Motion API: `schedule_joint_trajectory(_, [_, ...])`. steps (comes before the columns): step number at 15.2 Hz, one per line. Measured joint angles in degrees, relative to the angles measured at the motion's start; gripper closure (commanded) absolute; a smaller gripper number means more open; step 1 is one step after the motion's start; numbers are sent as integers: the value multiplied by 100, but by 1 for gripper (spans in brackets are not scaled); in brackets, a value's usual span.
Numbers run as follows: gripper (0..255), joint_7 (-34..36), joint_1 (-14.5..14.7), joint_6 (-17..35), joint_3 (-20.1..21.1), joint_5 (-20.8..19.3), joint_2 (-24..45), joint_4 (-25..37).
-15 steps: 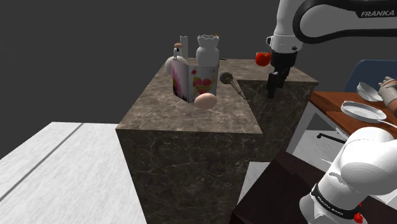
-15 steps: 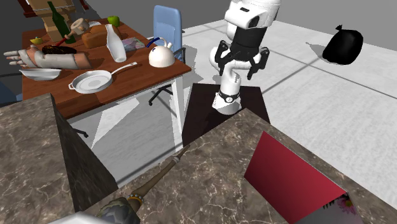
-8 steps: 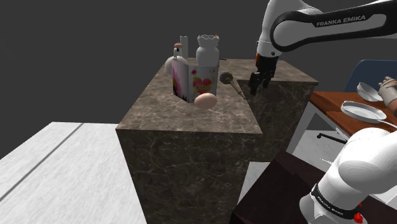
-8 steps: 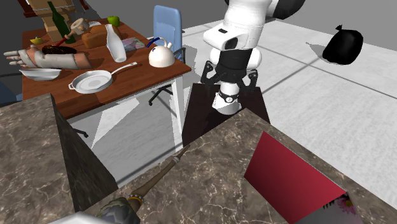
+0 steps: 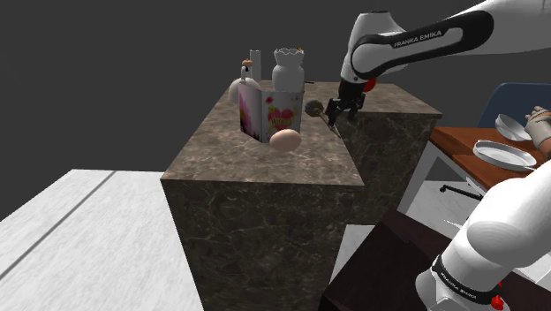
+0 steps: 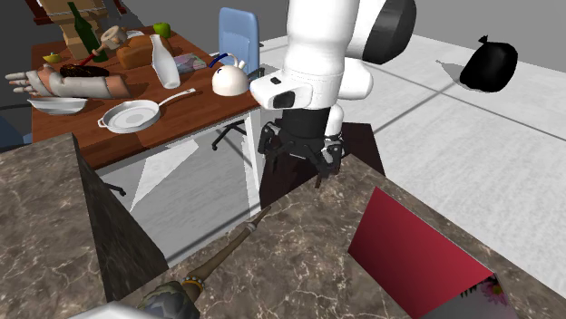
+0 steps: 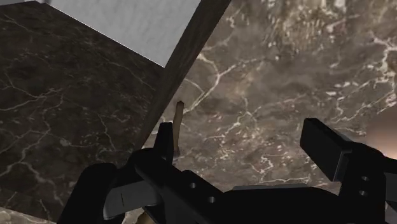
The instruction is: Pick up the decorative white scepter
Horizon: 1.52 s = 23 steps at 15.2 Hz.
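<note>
The scepter (image 5: 323,117) lies flat on the dark marble counter (image 5: 238,155), near its edge on the shoulder view's right. It has a thin brown shaft (image 6: 231,249) and a mottled grey head (image 6: 168,299). My black gripper (image 5: 338,112) hangs just above the shaft's free end, open. In the second exterior view the gripper (image 6: 298,165) hovers over the counter's far edge. In the wrist view the shaft's tip (image 7: 179,124) pokes up close to one fingertip (image 7: 167,136), while the other fingertip (image 7: 323,142) stands far apart. Nothing is clasped.
Beside the scepter head stand a flowered carton (image 5: 267,112), a peach egg-shaped thing (image 5: 284,140), a white vase (image 5: 288,67) and a white bottle (image 5: 244,87). A second marble block (image 5: 397,132) adjoins, with no gap between. A wooden table (image 6: 195,113) with dishes and a blue chair (image 6: 239,33) stand beyond.
The arm has swung toward the shoulder view's left and come down, bringing the gripper from out past the counter's edge to just above the scepter's shaft end. The fingers stay open.
</note>
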Motion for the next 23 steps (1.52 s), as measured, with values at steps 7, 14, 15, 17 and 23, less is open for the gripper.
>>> schedule_joint_trajectory(7, [0,213,-205,877,-299,329,1209,811])
schedule_joint_trajectory(14, [0,307,-441,1520,-538,889,2424,1824])
schedule_joint_trajectory(15, [0,320,-464,1527,-552,941,2535,1961])
schedule_joint_trajectory(17, [0,326,-478,1629,-557,991,2637,1990])
schedule_joint_trajectory(23, [0,263,-493,2047,-546,1077,2826,1765])
